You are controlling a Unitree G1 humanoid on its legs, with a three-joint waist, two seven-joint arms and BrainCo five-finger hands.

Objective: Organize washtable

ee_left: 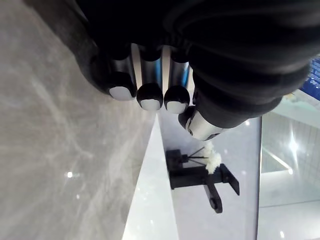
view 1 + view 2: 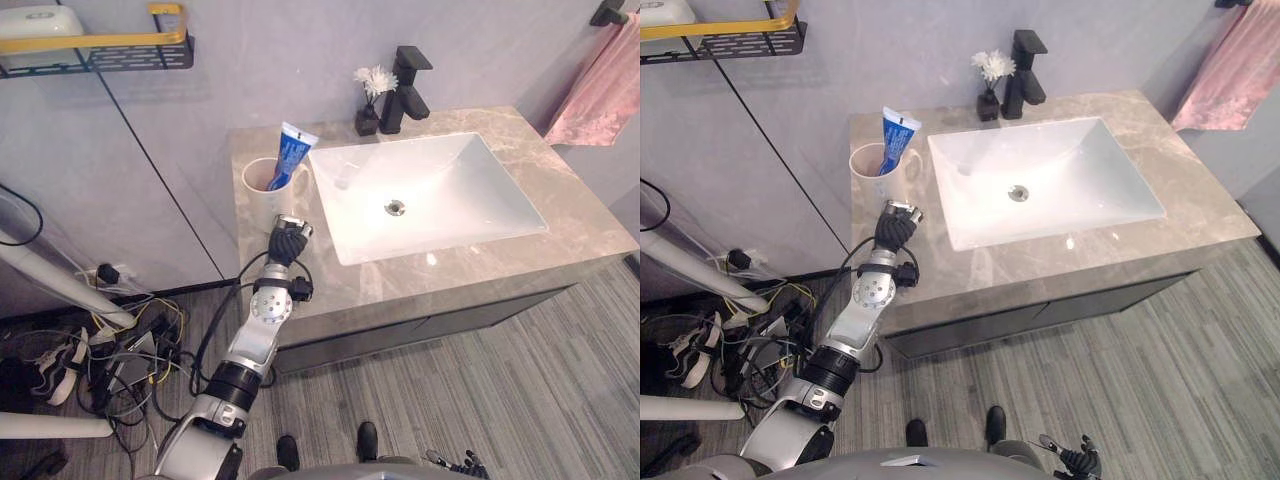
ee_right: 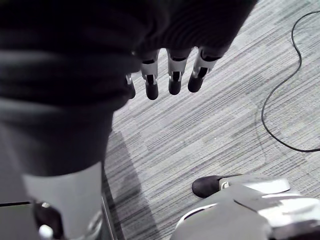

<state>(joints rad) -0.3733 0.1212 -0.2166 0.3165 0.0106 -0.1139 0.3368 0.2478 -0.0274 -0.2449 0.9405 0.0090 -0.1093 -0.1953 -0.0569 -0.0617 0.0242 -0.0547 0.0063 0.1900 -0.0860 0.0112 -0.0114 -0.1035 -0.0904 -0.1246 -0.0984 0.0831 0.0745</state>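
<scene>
The stone counter (image 2: 560,215) looks nearly tidy and lies bare around the white sink (image 2: 440,180). The black tap (image 2: 408,90) stands at the back, the white cup (image 2: 262,195) at the left corner with the toothpaste tube (image 2: 291,155) leaning inside. The left hand (image 2: 288,240) rests just before the cup, fingers curled on nothing visible. The right hand (image 3: 170,75) hangs over the floor, fingers loose and straight. Little seems left

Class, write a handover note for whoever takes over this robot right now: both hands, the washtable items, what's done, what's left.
Left hand: curled shut, empty, over the countertop just in front of the white cup.
Right hand: open, hanging low over the floor.
Done: the blue toothpaste tube stands in the cup, left of the sink.
Left: probably only pulling the left hand back.
</scene>
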